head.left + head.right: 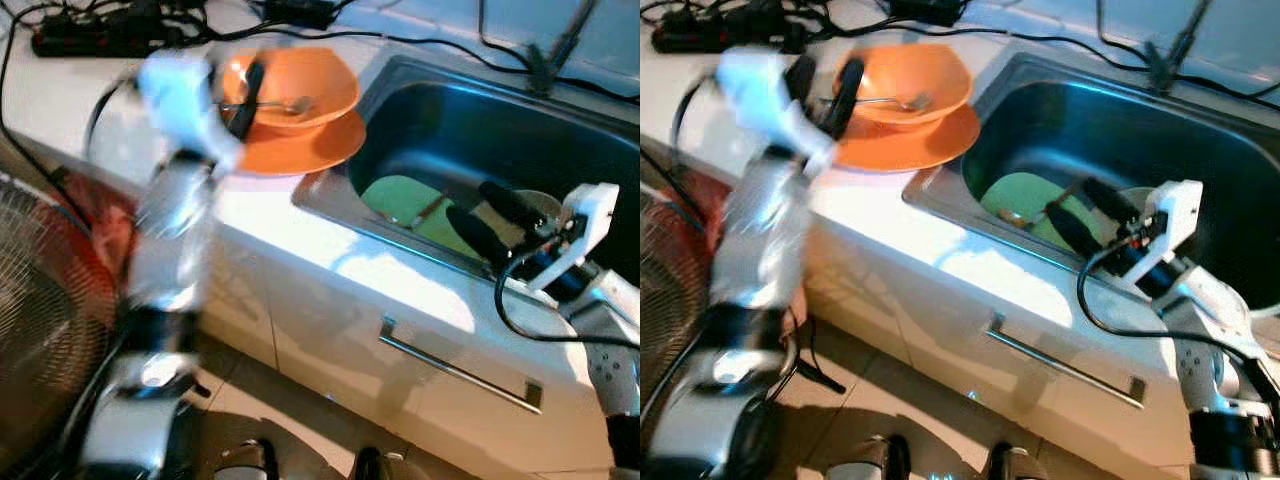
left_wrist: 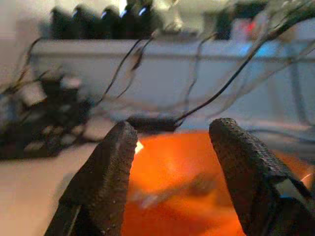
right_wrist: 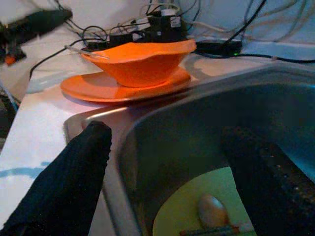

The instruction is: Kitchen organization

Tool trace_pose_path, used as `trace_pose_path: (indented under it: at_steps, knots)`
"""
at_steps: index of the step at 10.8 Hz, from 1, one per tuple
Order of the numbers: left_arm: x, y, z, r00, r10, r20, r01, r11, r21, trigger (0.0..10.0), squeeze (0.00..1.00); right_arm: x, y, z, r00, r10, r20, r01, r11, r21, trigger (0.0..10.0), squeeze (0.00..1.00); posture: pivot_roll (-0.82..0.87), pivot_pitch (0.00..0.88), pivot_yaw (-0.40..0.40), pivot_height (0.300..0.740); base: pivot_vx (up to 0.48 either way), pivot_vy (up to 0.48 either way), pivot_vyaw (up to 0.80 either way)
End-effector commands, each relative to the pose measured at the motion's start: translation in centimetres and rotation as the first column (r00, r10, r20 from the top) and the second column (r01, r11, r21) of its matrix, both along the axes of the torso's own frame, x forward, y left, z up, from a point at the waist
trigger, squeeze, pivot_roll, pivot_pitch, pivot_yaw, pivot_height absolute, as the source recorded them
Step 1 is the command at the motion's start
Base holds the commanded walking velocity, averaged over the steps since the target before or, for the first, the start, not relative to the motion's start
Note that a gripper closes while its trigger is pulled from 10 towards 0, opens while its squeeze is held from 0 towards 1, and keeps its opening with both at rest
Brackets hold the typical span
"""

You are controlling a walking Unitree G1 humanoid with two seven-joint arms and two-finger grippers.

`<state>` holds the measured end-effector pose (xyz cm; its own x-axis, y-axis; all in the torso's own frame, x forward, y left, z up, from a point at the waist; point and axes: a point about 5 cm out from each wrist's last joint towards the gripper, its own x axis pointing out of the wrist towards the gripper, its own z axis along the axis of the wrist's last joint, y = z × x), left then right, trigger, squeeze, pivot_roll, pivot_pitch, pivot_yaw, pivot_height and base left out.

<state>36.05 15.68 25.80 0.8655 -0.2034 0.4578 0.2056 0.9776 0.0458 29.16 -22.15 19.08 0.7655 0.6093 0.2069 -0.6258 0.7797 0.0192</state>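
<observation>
On the white counter [image 1: 250, 215], an orange bowl [image 1: 300, 85] with a spoon [image 1: 285, 105] in it sits on an orange plate [image 1: 305, 148], just left of the steel sink [image 1: 330, 195]. The left gripper [image 1: 820, 90], blurred, hovers at the bowl's left rim with its black fingers [image 2: 106, 172] apart, holding nothing. The right gripper [image 1: 490, 220] reaches over the sink's near edge, fingers [image 3: 69, 182] spread wide and empty. Below it, a green plate [image 1: 395, 197] lies in the basin with a wooden spoon [image 3: 212, 210] on it. Black cables [image 1: 420, 42] and a power strip [image 1: 95, 38] run along the far side of the counter. A drawer handle [image 1: 455, 370] crosses the cabinet front below
</observation>
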Motion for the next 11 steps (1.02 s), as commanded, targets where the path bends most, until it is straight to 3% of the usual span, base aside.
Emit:
trace_pose_path:
  at_steps: [1, 4, 7, 11]
  knots:
    - [-0.3, 0.5, 0.8, 1.000, 0.005, 0.026, -0.005, 1.000, -0.005, 10.0, 0.00, 0.1, 0.0, -0.2, 1.000, 0.015, -0.014, -0.015, 1.000, -0.010, 10.0, 0.00, 0.05, 0.173, -0.044, 0.740, 0.000, 0.000, 0.00]
    - [-0.4, 2.8, 1.2, 0.999, 0.033, 0.041, -0.031, 0.999, -0.036, 10.0, 0.00, 0.3, 0.1, -0.1, 1.000, 0.019, -0.011, -0.019, 1.000, -0.012, 10.0, 0.00, 0.05, 0.171, -0.052, 0.740, 0.000, 0.000, 0.00]
    - [0.4, 3.1, 0.0, 1.000, -0.012, -0.026, 0.010, 0.998, -0.064, 10.0, 0.00, 0.3, 0.0, -0.1, 1.000, 0.017, -0.008, -0.017, 1.000, -0.013, 10.0, 0.00, 0.05, 0.169, -0.053, 0.740, 0.000, 0.000, 0.00]
    - [2.2, 2.1, -1.8, 0.990, -0.083, -0.114, 0.076, 0.995, -0.059, 10.0, 0.00, 0.1, 0.1, -0.1, 1.000, 0.024, -0.013, -0.024, 1.000, -0.019, 10.0, 0.00, 0.03, 0.174, -0.062, 0.740, 0.000, 0.000, 0.00]
